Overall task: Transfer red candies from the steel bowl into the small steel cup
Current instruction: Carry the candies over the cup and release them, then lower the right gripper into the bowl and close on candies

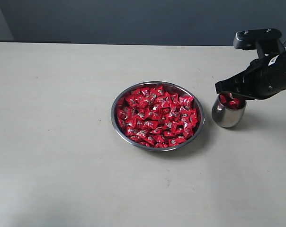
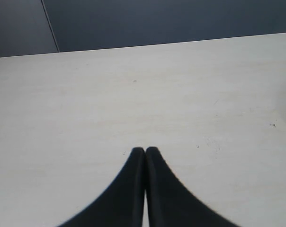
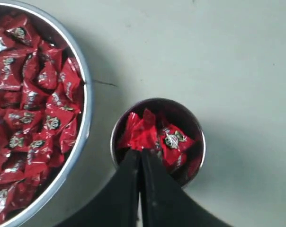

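Observation:
The steel bowl [image 1: 111,113] [image 3: 86,99] sits mid-table, filled with red candies [image 1: 157,116] [image 3: 34,109]. To its right stands the small steel cup [image 1: 227,118] [image 3: 202,142] with several red candies [image 1: 233,102] [image 3: 174,139] inside. My right gripper [image 1: 218,88] [image 3: 141,152] hovers just over the cup's rim on the bowl side. Its jaws are pressed shut on a red candy's wrapper. The candy hangs just past its tips. My left gripper [image 2: 145,149] is shut and empty over bare table, outside the exterior view.
The pale table [image 1: 53,142] stretches wide to the left of the bowl and in front of it. A dark wall runs along the table's far edge. The right arm's black body [image 1: 271,71] reaches in from the right edge above the cup.

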Tool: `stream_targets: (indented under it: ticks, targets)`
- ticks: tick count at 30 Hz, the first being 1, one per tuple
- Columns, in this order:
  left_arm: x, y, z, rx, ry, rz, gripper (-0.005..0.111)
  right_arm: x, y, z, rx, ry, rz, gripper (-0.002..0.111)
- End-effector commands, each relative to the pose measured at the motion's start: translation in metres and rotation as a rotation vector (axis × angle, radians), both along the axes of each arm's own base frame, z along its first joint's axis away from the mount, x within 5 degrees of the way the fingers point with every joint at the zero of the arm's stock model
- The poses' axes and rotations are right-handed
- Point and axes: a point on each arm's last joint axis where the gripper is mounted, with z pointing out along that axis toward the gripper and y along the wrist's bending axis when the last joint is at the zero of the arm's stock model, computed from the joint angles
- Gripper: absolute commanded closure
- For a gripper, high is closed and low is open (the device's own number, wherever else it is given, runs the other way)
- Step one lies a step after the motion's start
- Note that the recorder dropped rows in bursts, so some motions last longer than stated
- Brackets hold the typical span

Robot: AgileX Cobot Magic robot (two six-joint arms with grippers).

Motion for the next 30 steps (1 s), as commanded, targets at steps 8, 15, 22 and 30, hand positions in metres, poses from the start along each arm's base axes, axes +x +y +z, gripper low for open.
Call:
stream_targets:
  ticks: [8,15,22,30]
  targets:
    - [0.0,0.0,0.004,0.002,-0.018,-0.008,0.106,0.012,-0.001,-0.017,-0.025,-0.041,-0.004,0.069]
    - [0.0,0.0,0.004,0.002,-0.018,-0.008,0.106,0.004,0.006,0.011,0.048,-0.119,-0.018,0.076]
    - [0.0,0.0,0.004,0.002,-0.018,-0.008,0.106,-0.018,0.054,0.022,0.071,-0.139,0.156,0.089]
    - [0.0,0.0,0.004,0.002,-0.018,-0.008,0.106,-0.025,0.125,0.006,0.069,-0.072,0.341,0.089]
